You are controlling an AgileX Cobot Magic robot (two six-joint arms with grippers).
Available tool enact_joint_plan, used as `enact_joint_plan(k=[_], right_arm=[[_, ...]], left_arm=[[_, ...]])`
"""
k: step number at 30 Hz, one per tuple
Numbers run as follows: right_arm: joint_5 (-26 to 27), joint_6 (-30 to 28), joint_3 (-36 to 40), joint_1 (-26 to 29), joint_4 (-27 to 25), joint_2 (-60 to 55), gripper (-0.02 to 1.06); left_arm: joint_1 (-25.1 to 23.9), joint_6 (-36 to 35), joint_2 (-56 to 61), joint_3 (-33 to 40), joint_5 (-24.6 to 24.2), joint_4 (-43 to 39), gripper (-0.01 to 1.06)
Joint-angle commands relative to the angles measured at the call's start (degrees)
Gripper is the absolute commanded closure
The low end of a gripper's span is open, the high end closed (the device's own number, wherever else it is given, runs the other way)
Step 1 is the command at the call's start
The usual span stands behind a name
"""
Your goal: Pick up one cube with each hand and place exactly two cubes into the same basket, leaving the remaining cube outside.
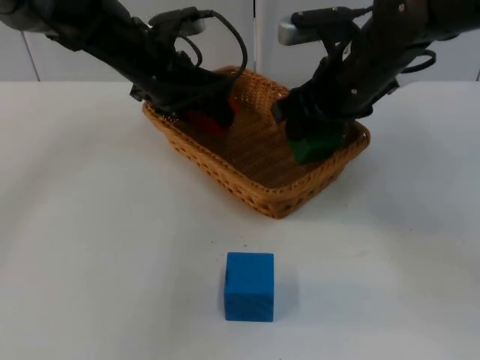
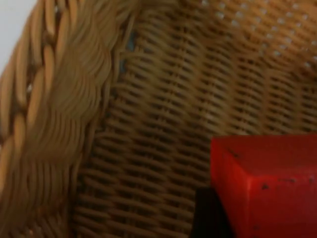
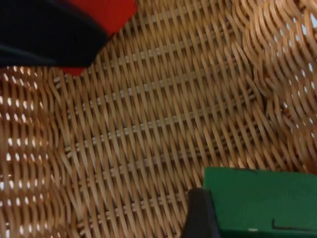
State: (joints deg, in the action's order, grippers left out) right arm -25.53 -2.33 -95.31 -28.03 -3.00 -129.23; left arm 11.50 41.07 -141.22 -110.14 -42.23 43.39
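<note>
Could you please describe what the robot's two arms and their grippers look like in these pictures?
Both arms are black and bulky, with rounded joint housings, and come in from the upper corners. The left gripper and the right gripper are black too. A black fingertip with a rounded end shows in the right wrist view, and a dark fingertip in the left.

A white table top (image 1: pixel 90 225) takes up most of the top view, smooth and matte, evenly lit, with faint soft shadows. Its far edge runs straight across and meets a pale grey partition wall (image 1: pixel 45 60). The wall is made of flat panels; a thin dark vertical seam (image 1: pixel 256 37) divides two of them near the middle of the far edge, and another slanted seam (image 1: pixel 28 52) shows towards the far left corner. The light is diffuse and cool, without hard glare.
</note>
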Motion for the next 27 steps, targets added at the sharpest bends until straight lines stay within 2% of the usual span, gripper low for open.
enact_joint_plan(k=[1, 9, 12, 13, 15, 16, 17, 18, 20, 23, 24, 27], right_arm=[[1.41, -0.27, -0.22, 0.13, -0.34, -0.14, 1.05], [1.84, -0.67, -0.22, 0.13, -0.60, -0.47, 1.03], [1.99, -0.67, -0.22, 0.13, -0.60, -0.47, 0.86], [1.99, -0.67, -0.22, 0.13, -0.60, -0.47, 0.86], [1.99, -0.67, -0.22, 0.13, -0.60, -0.47, 0.69], [1.99, -0.67, -0.22, 0.13, -0.60, -0.47, 0.56], [1.99, -0.67, -0.22, 0.13, -0.60, -0.47, 0.50], [1.99, -0.67, -0.22, 0.13, -0.60, -0.47, 0.50], [1.99, -0.67, -0.22, 0.13, -0.60, -0.47, 0.39], [1.77, -0.67, -0.22, 0.13, -0.60, 0.35, 0.37], [1.77, -0.67, -0.22, 0.13, -0.60, 0.35, 0.37], [1.77, -0.67, -0.22, 0.13, -0.23, 2.52, 0.38]], left_arm=[[0.19, 0.25, 0.12, -0.47, 0.31, 1.56, 1.05], [0.19, 0.25, 0.12, -0.47, -0.40, 1.56, 1.05], [0.19, 0.25, 0.12, -0.47, -0.73, 1.46, 1.02], [0.19, 0.25, 0.12, -0.47, -0.73, 1.46, 1.02], [0.19, 0.25, 0.12, -0.47, -0.73, 1.46, 0.93], [0.19, 0.25, 0.12, -0.47, -0.89, 1.46, 0.82], [0.19, 0.25, 0.12, -0.47, -1.01, 1.46, 0.73], [0.19, 0.25, 0.12, -0.47, -1.01, 1.46, 0.73], [0.19, 0.25, 0.12, -0.47, -1.43, 1.35, 0.55], [0.19, 0.25, 0.53, -0.47, -2.52, 1.35, 0.29], [0.19, 0.25, 0.53, -0.47, -2.52, 1.35, 0.29], [-0.04, 0.25, 1.66, -0.47, -2.77, 1.20, 0.16]])
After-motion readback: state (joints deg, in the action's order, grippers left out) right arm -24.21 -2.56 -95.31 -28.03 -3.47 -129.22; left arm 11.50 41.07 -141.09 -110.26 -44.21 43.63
